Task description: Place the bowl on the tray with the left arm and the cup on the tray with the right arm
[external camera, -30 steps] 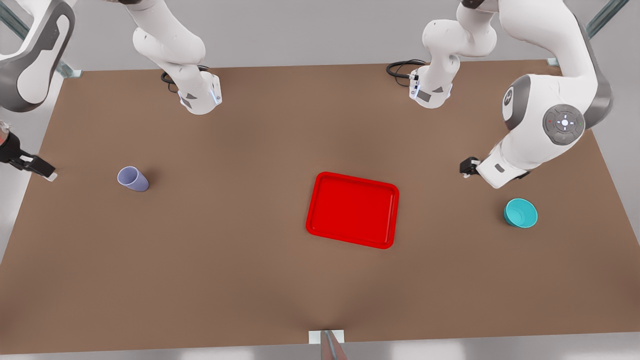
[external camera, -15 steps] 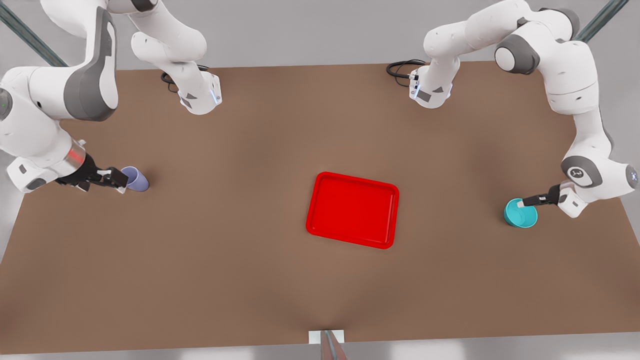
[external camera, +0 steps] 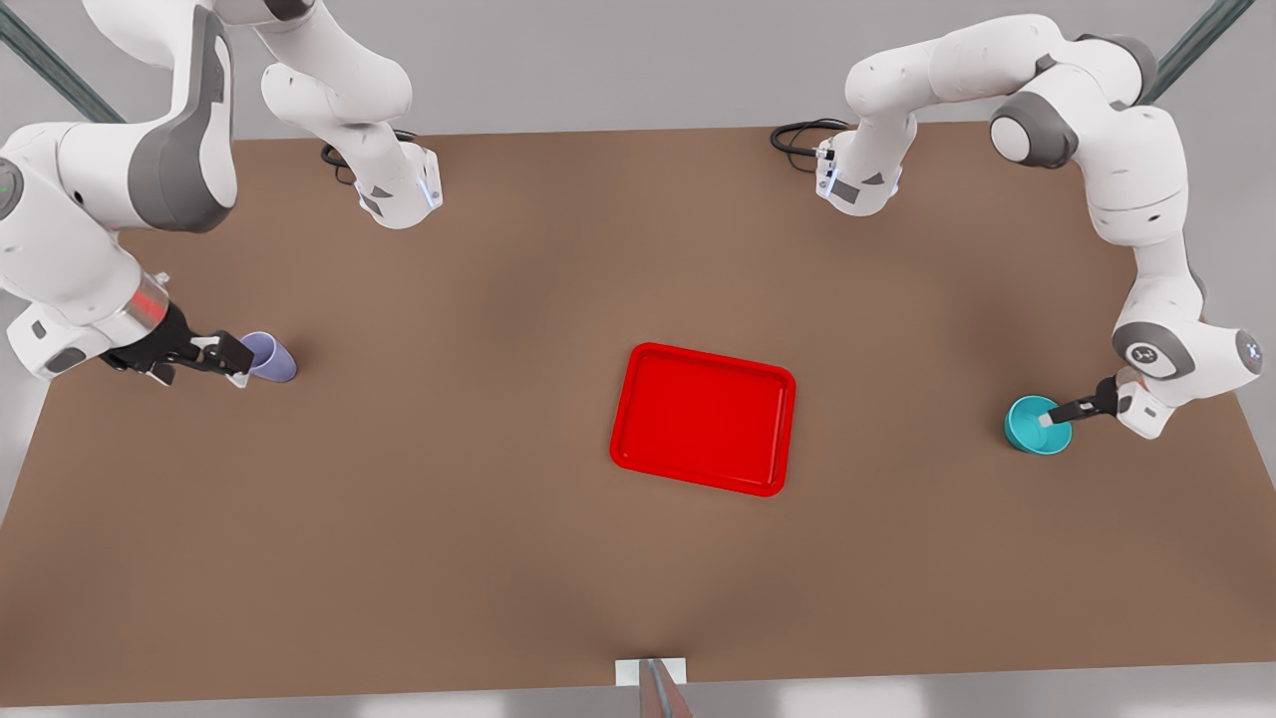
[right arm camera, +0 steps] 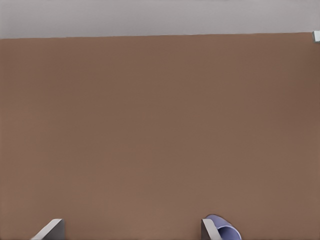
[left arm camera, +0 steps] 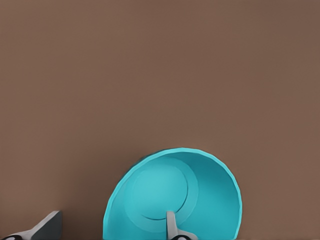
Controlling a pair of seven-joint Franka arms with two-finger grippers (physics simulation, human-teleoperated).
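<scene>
A: Bowl (external camera: 1037, 426) at 3 o'clock on my worktop (external camera: 498, 558), cup (external camera: 269, 357) at 9, tray (external camera: 704, 418) central, bare.

B: Fingers?

A: Both sets apart. My left gripper (external camera: 1047, 419) straddles the bowl's rim; my right gripper (external camera: 231, 357) flanks the cup.

B: I'd seat deeper, then clamp squarely before lifting.

One bowl (external camera: 1032, 429), one cup (external camera: 271, 358), one tray (external camera: 703, 419) and two robot arms; the worktop (external camera: 498, 548) seemingly carries nothing further.
</scene>
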